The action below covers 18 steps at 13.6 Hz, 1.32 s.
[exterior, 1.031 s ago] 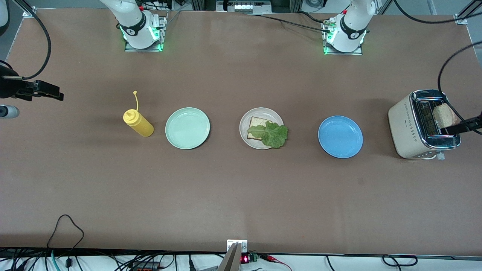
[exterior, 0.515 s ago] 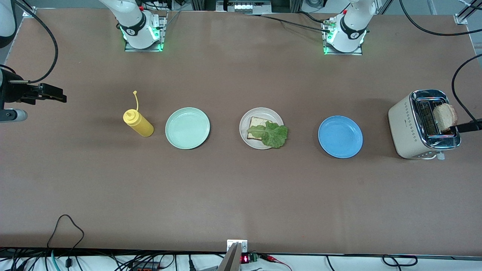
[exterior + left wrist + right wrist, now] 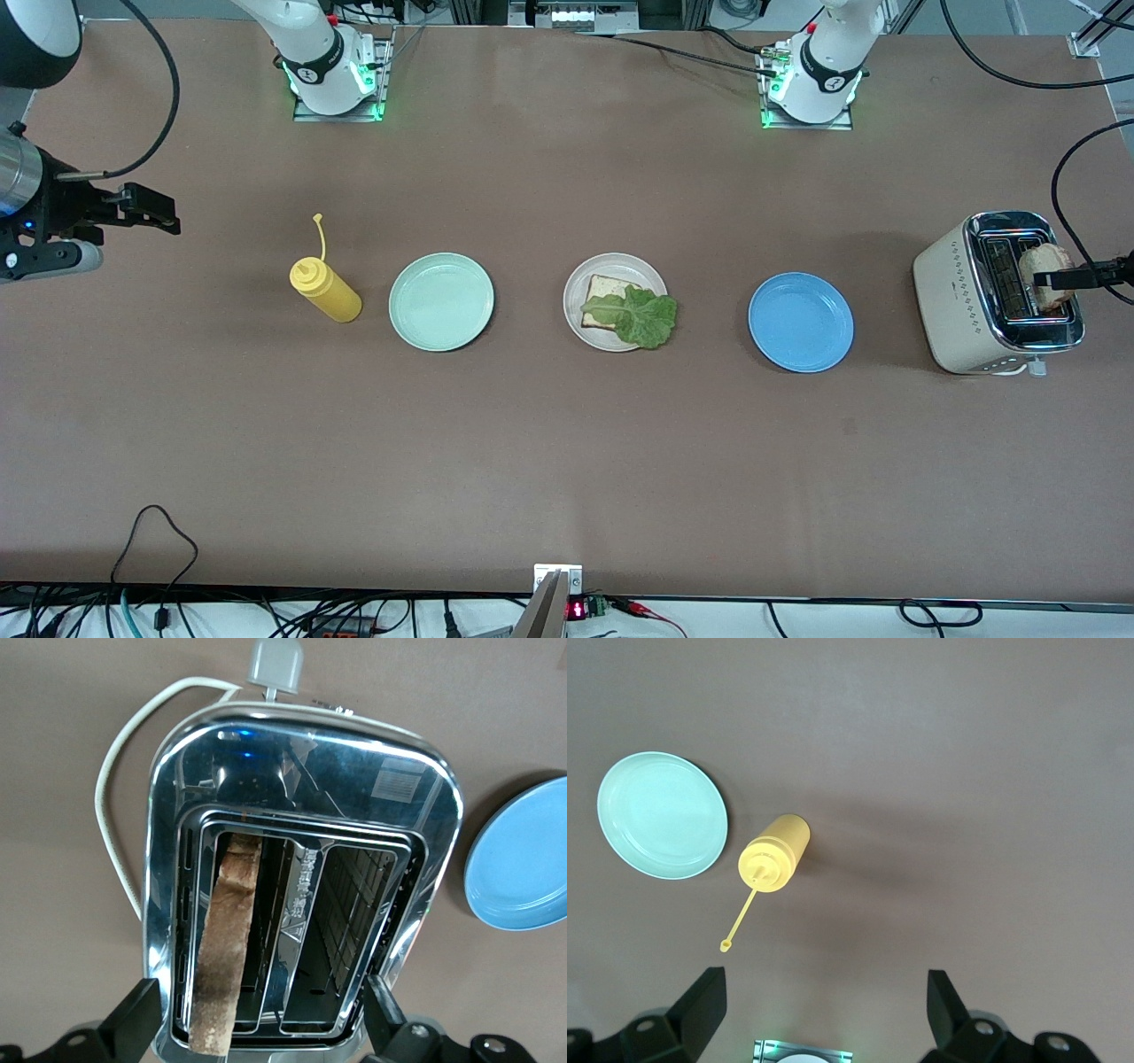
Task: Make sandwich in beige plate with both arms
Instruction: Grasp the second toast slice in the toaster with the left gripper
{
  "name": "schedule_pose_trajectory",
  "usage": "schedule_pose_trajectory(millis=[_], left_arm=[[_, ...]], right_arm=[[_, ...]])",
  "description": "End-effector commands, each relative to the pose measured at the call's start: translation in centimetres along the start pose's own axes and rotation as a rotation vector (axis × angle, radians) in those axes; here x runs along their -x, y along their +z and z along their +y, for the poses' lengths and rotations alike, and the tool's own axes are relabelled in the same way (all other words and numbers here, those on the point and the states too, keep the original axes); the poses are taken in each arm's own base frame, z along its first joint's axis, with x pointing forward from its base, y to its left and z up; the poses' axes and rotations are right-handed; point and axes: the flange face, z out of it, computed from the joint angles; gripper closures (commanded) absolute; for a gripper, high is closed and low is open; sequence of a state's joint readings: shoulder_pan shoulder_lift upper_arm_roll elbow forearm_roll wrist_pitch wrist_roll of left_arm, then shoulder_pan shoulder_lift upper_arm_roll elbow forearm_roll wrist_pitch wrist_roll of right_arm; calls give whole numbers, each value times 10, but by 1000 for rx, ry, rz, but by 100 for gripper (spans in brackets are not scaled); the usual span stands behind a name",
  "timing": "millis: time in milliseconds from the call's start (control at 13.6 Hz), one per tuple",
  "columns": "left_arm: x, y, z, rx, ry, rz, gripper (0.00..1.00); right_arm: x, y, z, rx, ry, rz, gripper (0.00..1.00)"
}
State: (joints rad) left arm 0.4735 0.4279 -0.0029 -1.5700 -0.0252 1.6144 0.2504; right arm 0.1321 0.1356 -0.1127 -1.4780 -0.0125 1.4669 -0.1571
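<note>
Main worry: the left tool [image 3: 257, 1032] hangs right over the toaster [image 3: 992, 297] at the right edge of the front view, jaws wide and empty, straddling the toast [image 3: 226, 939] that stands in one slot. That slice sits tilted and close to the slot's metal rim, so I'd guess a finger could clip the chrome or crush the crust instead of gripping it.

The beige plate [image 3: 576, 288] sits mid-frame with one bread slice [image 3: 602, 292] and lettuce [image 3: 642, 317], no top slice yet. The blue plate [image 3: 800, 322] lies between toaster and beige plate, flat, hardly an obstacle.

The right tool [image 3: 824, 1028] waits wide open at the left edge, above bare table [image 3: 567, 461] near the mustard bottle [image 3: 323, 290] and mint plate [image 3: 440, 301].
</note>
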Motion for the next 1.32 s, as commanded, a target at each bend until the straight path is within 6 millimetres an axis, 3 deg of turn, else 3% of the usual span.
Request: schedule_pose_trajectory(millis=[0, 74, 221, 368, 515, 662, 883, 1104, 1251], left_arm=[[0, 8, -13, 13, 21, -10, 4], [-1, 10, -15, 16, 18, -13, 10], [-1, 14, -18, 20, 12, -22, 35], [0, 10, -14, 18, 17, -21, 68], [0, 10, -14, 21, 17, -25, 87], [1, 4, -14, 19, 17, -20, 97], [4, -22, -12, 14, 23, 6, 100], [22, -78, 0, 36, 49, -12, 100], [37, -105, 12, 47, 67, -45, 100]], right_arm=[[6, -4, 2, 12, 4, 21, 0], [5, -5, 3, 18, 3, 24, 0], [-3, -1, 5, 19, -13, 38, 0], [-5, 1, 9, 15, -4, 43, 0], [-5, 1, 8, 14, 2, 45, 0], [-6, 1, 8, 14, 8, 45, 0], [-5, 1, 14, 12, 20, 47, 0], [-4, -1, 12, 11, 18, 50, 0], [-3, -2, 13, 12, 20, 51, 0]])
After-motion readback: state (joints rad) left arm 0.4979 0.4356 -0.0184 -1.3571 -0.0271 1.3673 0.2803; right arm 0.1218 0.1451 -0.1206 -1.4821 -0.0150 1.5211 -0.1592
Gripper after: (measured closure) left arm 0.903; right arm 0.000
